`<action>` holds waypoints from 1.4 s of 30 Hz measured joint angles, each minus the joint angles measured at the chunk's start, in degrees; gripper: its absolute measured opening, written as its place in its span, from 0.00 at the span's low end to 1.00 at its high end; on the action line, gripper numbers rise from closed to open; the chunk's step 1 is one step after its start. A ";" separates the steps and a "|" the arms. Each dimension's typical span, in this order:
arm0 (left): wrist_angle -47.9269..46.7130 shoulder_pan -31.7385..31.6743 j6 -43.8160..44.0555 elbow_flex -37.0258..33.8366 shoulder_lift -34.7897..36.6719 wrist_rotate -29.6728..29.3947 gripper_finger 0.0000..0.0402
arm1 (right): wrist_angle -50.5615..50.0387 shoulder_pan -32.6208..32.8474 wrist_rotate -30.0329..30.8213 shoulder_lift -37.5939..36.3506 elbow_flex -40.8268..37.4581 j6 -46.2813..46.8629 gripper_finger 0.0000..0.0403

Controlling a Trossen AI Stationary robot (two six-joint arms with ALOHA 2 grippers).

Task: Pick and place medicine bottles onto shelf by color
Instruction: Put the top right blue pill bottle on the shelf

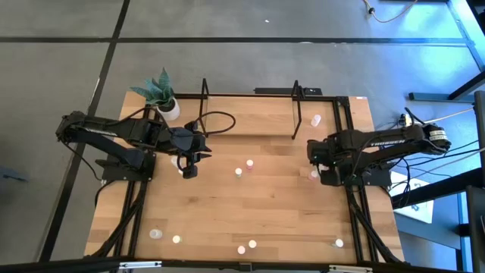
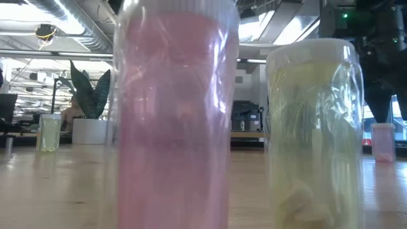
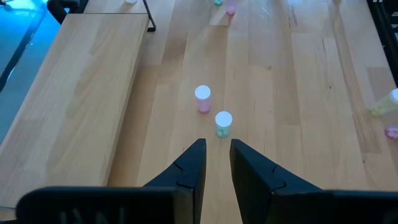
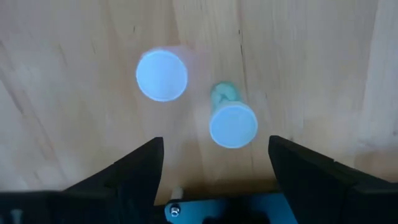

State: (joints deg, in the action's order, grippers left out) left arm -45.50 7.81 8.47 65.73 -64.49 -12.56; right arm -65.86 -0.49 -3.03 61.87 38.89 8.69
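Note:
Several tiny bottles stand scattered on the wooden table. A pink one (image 1: 249, 162) and a greenish one (image 1: 239, 172) stand mid-table; they also show in the left wrist view as pink (image 3: 203, 98) and greenish (image 3: 223, 123). My left gripper (image 1: 189, 168) (image 3: 217, 149) hovers to their left, pointing at them, open by a narrow gap and empty. My right gripper (image 1: 314, 159) (image 4: 214, 158) is wide open, pointing down above a white-capped pinkish bottle (image 4: 161, 74) and a greenish bottle (image 4: 233, 124). The shelf (image 1: 250, 114) stands at the far edge.
A potted plant (image 1: 163, 98) stands at the far left corner. More bottles stand near the front edge (image 1: 176, 240) (image 1: 252, 244) (image 1: 339, 243), and a pink one (image 1: 316, 120) stands right of the shelf. A pink bottle (image 2: 175, 114) and a yellowish bottle (image 2: 315, 133) fill the low view.

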 joint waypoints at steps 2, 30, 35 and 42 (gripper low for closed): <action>0.00 0.00 0.00 0.00 0.00 0.00 0.17 | 1.07 0.00 0.24 0.00 -0.44 0.03 0.72; 0.02 0.00 0.00 0.00 0.00 -0.01 0.17 | 3.36 -1.42 -0.04 0.01 -0.67 1.48 0.72; 0.02 -0.02 0.00 0.00 0.00 -0.02 0.17 | 3.32 -2.10 -0.33 0.58 -0.69 4.56 0.72; 0.02 -0.02 0.00 0.00 0.00 -0.02 0.17 | 3.42 -2.10 -1.18 0.72 -0.69 3.84 0.72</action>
State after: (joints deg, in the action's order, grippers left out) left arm -45.47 7.79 8.47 65.73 -64.49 -12.58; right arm -62.44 -2.59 -4.21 62.59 38.20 12.53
